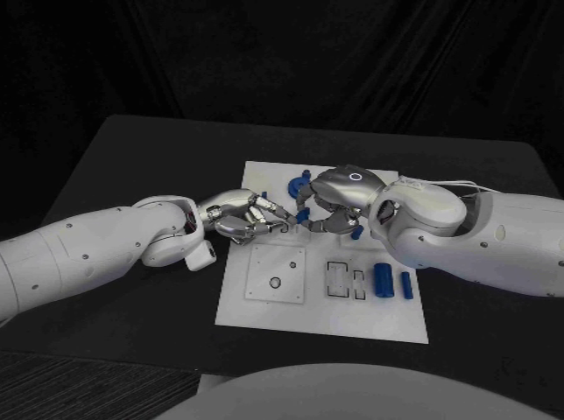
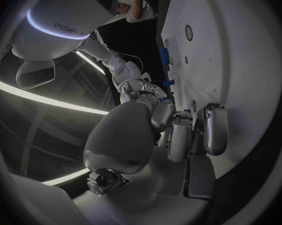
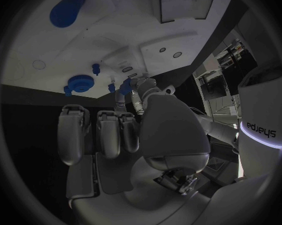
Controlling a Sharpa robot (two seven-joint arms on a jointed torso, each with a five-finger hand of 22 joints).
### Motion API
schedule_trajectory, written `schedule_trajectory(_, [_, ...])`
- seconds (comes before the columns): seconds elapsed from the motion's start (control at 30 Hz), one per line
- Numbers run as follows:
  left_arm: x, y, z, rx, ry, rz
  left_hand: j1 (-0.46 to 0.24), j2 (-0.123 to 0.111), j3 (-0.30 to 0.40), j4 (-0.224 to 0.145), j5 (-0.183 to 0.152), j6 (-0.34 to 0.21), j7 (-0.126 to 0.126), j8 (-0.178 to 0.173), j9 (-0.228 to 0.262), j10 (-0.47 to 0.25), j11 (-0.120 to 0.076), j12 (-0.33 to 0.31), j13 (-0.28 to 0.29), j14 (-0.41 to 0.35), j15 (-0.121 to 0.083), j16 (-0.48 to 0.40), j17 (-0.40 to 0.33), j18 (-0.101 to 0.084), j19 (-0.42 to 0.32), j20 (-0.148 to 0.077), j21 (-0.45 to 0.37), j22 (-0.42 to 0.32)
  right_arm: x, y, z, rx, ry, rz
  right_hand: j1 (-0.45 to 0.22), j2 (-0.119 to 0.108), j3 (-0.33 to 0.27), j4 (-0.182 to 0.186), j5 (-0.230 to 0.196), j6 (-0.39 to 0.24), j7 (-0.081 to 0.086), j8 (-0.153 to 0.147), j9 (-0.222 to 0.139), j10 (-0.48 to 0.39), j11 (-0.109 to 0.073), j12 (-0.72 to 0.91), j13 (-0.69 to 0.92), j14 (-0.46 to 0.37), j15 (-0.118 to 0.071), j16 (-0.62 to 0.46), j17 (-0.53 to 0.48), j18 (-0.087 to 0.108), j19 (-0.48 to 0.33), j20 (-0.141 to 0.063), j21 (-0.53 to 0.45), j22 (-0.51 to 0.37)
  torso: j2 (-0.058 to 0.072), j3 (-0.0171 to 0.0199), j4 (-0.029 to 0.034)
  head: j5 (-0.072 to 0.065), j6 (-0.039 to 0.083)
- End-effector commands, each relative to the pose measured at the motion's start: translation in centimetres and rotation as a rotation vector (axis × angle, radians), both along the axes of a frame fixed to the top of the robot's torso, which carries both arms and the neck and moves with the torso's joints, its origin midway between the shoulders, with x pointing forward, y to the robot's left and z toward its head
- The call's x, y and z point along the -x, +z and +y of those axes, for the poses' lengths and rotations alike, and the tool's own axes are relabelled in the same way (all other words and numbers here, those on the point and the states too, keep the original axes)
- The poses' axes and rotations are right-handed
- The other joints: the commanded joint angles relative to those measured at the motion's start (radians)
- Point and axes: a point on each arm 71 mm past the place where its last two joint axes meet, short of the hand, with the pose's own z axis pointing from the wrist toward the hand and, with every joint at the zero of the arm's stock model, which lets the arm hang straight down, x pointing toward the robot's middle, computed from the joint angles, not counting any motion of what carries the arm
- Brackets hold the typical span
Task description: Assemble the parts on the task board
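Two silver hands meet over the middle of the white task board [image 1: 320, 319], which lies at the centre of the black table [image 1: 130, 166]. From the left edge of the table comes the left hand [image 1: 241, 216]; its fingers [image 1: 272, 210] reach toward the board's left edge and the other hand, and the left wrist view shows them bent above the board. Whether they pinch anything I cannot tell. Just right of it, the right hand [image 1: 336, 199] hangs over the board's far half with its fingers curled downward around a small blue part [image 1: 304, 213], which sits between the two hands' fingertips; the right wrist view shows blue at those fingertips too, so this hand appears to hold it. Behind the right hand, near the board's far edge, more blue parts [image 1: 296, 185] stand on the board. Toward the board's near right corner, a blue cylinder [image 1: 384, 280] and a slimmer blue peg [image 1: 407, 285] lie side by side, close but apart.
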Motion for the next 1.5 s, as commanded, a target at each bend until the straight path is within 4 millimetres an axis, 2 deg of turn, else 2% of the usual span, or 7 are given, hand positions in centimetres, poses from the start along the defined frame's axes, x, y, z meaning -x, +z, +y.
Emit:
schedule_trajectory(0.03, [0.1,-0.09,-0.18,0.007,-0.011,0.009,-0.009,-0.001,0.007,-0.001,-0.004,0.003,0.005,-0.006,0.001,0.172,-0.056,0.305,0.514,0.109,-0.001,0.003,0.263,0.005,-0.009,0.003,-0.004,0.018,0.17,-0.04,0.19,0.009,0.007,0.002,0.002,0.005,0.004,-0.001,0.003,0.008,-0.003,0.004,0.004,0.103,-0.003,0.003,0.263,0.091,-0.006,-0.006,0.186,0.002,0.04,-0.006,-0.002,0.219,0.0,-0.0004,0.0003,0.002,0.0])
schedule_trajectory(0.43, [-0.01,-0.18,-0.21,0.005,-0.01,0.01,-0.011,0.002,0.011,-0.001,-0.005,-0.005,0.004,-0.009,0.001,0.172,-0.056,0.305,0.514,0.109,0.0,0.003,0.263,0.007,-0.016,0.004,-0.007,0.014,0.22,-0.04,0.32,0.011,0.01,0.005,0.003,0.005,0.006,-0.004,0.002,0.014,-0.003,0.009,0.007,0.103,0.001,0.003,0.263,0.091,-0.003,-0.005,0.187,0.002,0.04,-0.005,-0.002,0.219,0.0,0.0001,-0.0003,0.005,0.0])
schedule_trajectory(0.6, [-0.02,-0.21,-0.21,0.005,-0.01,0.011,-0.012,0.001,0.015,-0.002,-0.006,-0.049,0.0,-0.021,-0.005,0.172,-0.058,0.305,0.514,0.109,-0.001,0.003,0.263,0.008,-0.019,0.004,-0.009,0.013,0.21,-0.06,0.36,0.013,0.011,0.006,0.003,0.005,0.006,-0.004,0.002,0.014,-0.003,0.009,0.007,0.103,0.001,0.003,0.263,0.091,-0.003,-0.005,0.187,0.002,0.04,-0.005,-0.002,0.219,0.0,0.0003,-0.0001,0.007,0.0])
schedule_trajectory(0.7, [-0.02,-0.22,-0.23,0.004,-0.011,0.012,-0.013,0.001,0.016,-0.002,-0.006,-0.059,-0.001,-0.023,-0.006,0.172,-0.058,0.305,0.514,0.109,-0.001,0.003,0.263,0.008,-0.02,0.004,-0.009,0.013,0.2,-0.06,0.4,0.013,0.011,0.005,0.004,0.005,0.007,-0.005,0.002,0.015,-0.003,0.01,0.008,0.103,0.001,0.003,0.263,0.091,-0.003,-0.005,0.187,0.002,0.04,-0.005,-0.002,0.219,0.0,0.0001,0.0,0.01,0.0])
schedule_trajectory(0.9, [-0.02,-0.24,-0.27,0.006,-0.012,0.012,-0.013,0.001,0.016,-0.002,-0.007,-0.06,0.001,-0.023,-0.006,0.172,-0.058,0.305,0.514,0.109,-0.001,0.003,0.263,0.007,-0.018,0.004,-0.008,0.015,0.18,-0.03,0.48,0.008,0.012,0.002,0.004,0.005,0.007,-0.006,0.001,0.016,-0.003,0.011,0.008,0.103,0.002,0.003,0.263,0.091,-0.002,-0.006,0.186,0.002,0.04,-0.004,-0.002,0.219,0.0,-0.0004,0.0003,0.005,0.0])
schedule_trajectory(1.5, [-0.03,-0.3,-0.08,0.002,-0.008,0.014,-0.015,0.001,0.017,-0.002,-0.007,-0.064,0.004,-0.025,-0.007,0.172,-0.057,0.305,0.514,0.109,-0.001,0.003,0.263,0.008,-0.02,0.004,-0.009,0.014,0.11,-0.03,0.47,0.006,0.009,0.0,0.004,0.005,0.008,-0.007,0.0,0.018,-0.003,0.012,0.009,0.103,0.004,0.003,0.263,0.091,-0.001,-0.006,0.186,0.002,0.04,-0.003,-0.003,0.219,0.0,-0.0004,0.0,0.009,0.0])
